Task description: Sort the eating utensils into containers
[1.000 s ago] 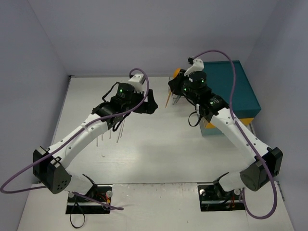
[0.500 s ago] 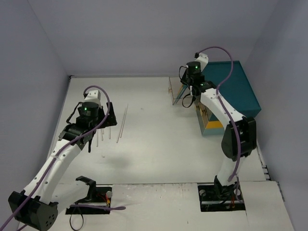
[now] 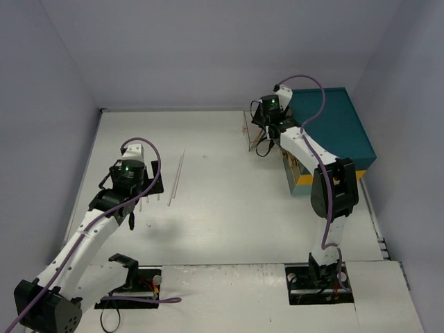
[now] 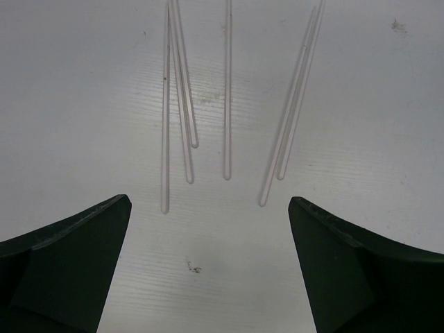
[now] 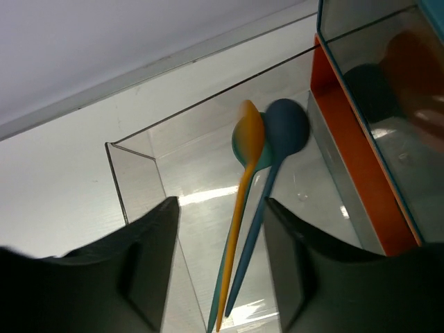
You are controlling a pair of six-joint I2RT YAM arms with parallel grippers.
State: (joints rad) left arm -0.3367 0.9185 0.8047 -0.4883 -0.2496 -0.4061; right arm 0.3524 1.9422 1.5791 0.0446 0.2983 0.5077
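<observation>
Left wrist view, left gripper: gaped wide, gripped nothing, hovered over thin clear plastic utensils well left of clear rectangular plastic container. Probably light, slippery, springy; best pinched mid-handle. Right gripper: part-open, empty, above orange, blue and teal plastic spoons inside that container.

**Robot body, two units, bolted at the table's near edge.**
- Left arm, right arm: white link shells with black joint housings.
- Green lamp: one lit on each wrist housing.
- Purple cable: one looped along each arm, from the far end back to that edge.
- Base plates: black, with silver fasteners and thin wiring.
- Left end effector, right end effector: each has two dark, matte, wedge-shaped fingers.
</observation>
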